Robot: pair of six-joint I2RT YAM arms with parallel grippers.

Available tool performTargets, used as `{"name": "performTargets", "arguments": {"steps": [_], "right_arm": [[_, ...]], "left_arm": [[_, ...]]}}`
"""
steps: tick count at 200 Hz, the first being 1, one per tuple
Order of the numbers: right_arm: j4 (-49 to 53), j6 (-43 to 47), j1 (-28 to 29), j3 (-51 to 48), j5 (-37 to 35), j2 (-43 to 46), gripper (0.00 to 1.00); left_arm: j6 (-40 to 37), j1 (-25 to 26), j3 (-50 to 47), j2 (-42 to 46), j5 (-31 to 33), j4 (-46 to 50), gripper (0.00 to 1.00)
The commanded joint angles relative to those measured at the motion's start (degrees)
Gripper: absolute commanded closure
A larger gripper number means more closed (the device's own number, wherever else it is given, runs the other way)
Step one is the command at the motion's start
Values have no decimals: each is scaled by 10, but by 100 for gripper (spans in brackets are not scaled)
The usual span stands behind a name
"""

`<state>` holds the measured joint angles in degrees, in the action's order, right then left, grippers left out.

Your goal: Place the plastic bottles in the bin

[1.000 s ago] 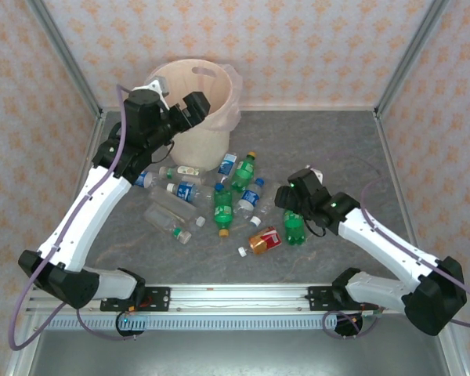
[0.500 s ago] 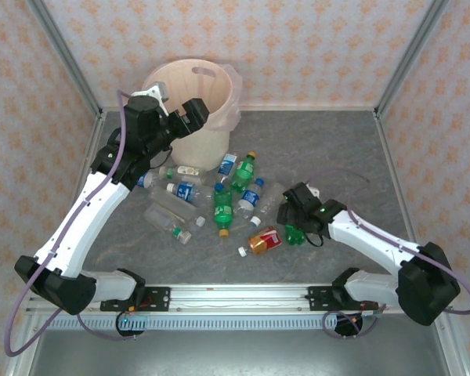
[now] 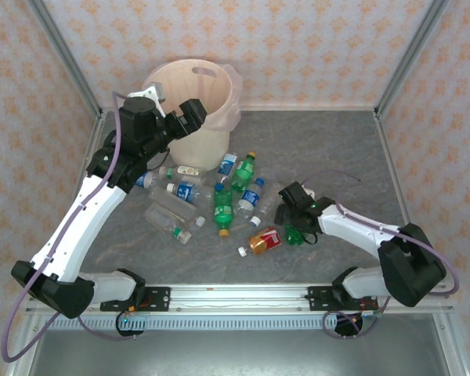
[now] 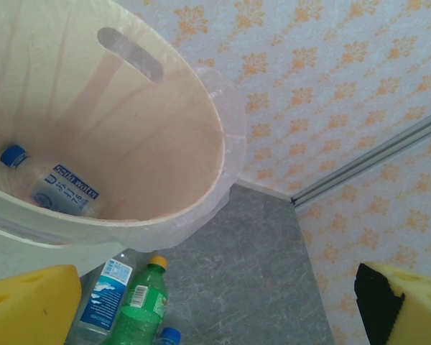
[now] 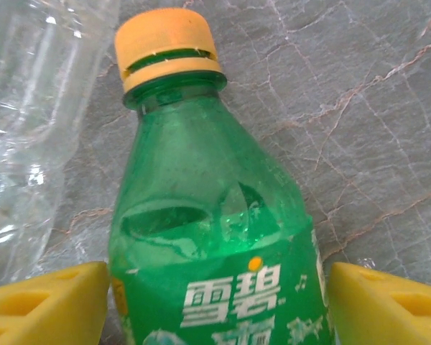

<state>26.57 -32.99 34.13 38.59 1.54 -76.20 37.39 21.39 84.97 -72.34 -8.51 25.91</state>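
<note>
From the top external view, the bin (image 3: 197,139) stands at the far edge of the worktop (image 3: 352,149), toward its far-left corner. Most of the plastic bottles (image 3: 219,200) lie scattered between it and the worktop's middle. The left gripper (image 3: 189,116) is held high beside the bin's rim, a position that suits a drop into the opening. The right gripper (image 3: 295,225) is lowered over a green bottle (image 3: 296,235) lying right of the middle, beside the red-orange bottle (image 3: 264,240). This bottle is probably chosen because it lies apart from the crowded pile and is reached easily from the right side.

In the left wrist view, the left gripper (image 4: 219,305) is seen spread wide with nothing between its fingers (image 4: 29,305). One clear bottle with a blue cap (image 4: 54,188) already lies inside the bin (image 4: 151,136), against its wall. More bottles are seen on the worktop below the rim.

In the right wrist view, the right gripper (image 5: 215,313) is set astride the green bottle (image 5: 215,237) just below its shoulder. The yellow cap (image 5: 169,47) points away and a clear bottle (image 5: 36,108) lies alongside. The label band is likely favoured as the widest, firmest part. Whether the fingers (image 5: 43,305) press the bottle or merely flank it cannot be told.
</note>
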Motion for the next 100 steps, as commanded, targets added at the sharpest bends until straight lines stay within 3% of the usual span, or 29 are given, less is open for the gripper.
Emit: {"name": "performTargets", "arguments": {"steps": [1,100], "right_arm": [[-20,8,-11,-7,-3,-7,23],[-22,13,-28,-32,0,0,31]], "left_arm": [[-11,2,11,8,8,8,1],[-15,2,-2,26,20,15,1]]}}
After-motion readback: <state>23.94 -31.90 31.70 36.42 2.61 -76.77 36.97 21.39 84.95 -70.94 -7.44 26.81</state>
